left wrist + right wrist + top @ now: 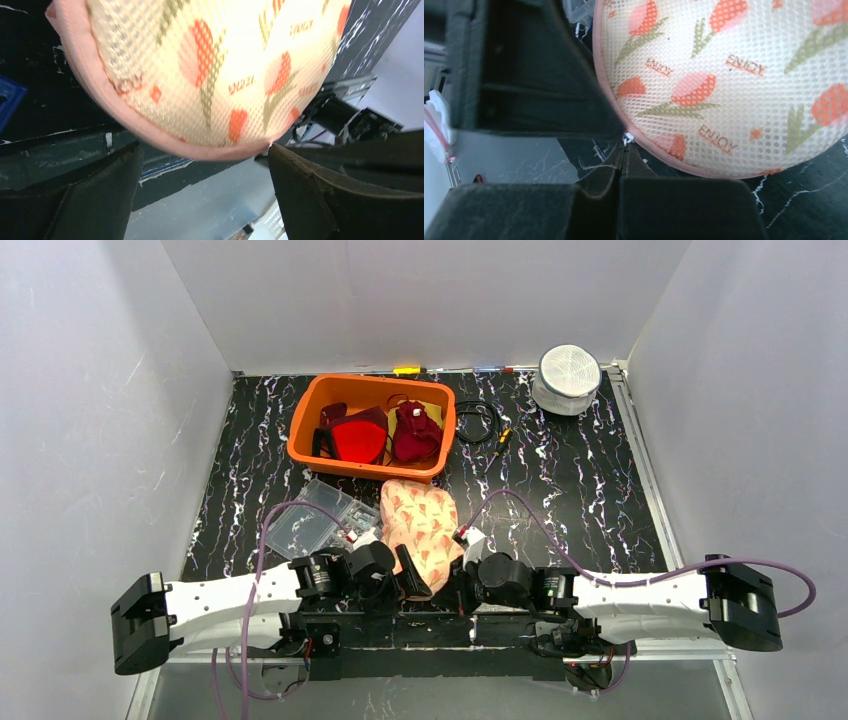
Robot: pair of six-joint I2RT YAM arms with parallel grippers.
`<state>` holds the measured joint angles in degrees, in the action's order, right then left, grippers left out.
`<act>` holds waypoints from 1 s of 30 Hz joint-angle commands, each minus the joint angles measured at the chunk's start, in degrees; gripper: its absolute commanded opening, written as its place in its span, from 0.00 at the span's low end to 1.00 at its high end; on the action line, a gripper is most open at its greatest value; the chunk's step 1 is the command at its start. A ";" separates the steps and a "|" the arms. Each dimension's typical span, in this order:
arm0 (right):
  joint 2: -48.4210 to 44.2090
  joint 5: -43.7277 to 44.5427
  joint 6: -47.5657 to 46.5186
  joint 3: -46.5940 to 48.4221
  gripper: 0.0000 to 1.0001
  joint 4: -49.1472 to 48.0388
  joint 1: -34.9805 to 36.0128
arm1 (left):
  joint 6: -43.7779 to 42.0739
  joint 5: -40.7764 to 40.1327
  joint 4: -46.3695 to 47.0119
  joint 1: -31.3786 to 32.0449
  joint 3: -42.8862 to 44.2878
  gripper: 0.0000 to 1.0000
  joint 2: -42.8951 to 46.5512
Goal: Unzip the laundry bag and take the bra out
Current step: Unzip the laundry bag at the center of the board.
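The laundry bag (420,520) is cream mesh with an orange tulip print and a pink zippered rim. It lies on the black marbled table just ahead of both arms. My left gripper (405,578) is open, and in the left wrist view its gripper (204,150) has one finger on each side of the bag's (220,65) near rim without closing on it. My right gripper (623,150) is shut on the small white zipper pull (628,138) at the edge of the bag (724,85). The bra is hidden.
An orange basin (300,445) with red and maroon garments stands behind the bag. A clear plastic box (315,515) lies to the bag's left. A black cable (478,422) and a white round mesh object (568,378) are at the back right.
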<state>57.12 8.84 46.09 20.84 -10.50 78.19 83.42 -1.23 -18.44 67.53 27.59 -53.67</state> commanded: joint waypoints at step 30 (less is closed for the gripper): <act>-13.91 11.30 0.97 1.02 0.01 11.87 5.22 | 8.53 -19.17 -9.00 0.44 -0.97 0.00 9.37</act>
<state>46.68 16.45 45.98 21.96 -2.79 83.02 94.13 -15.14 -22.65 68.03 27.57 -45.25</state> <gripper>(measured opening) 0.029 0.048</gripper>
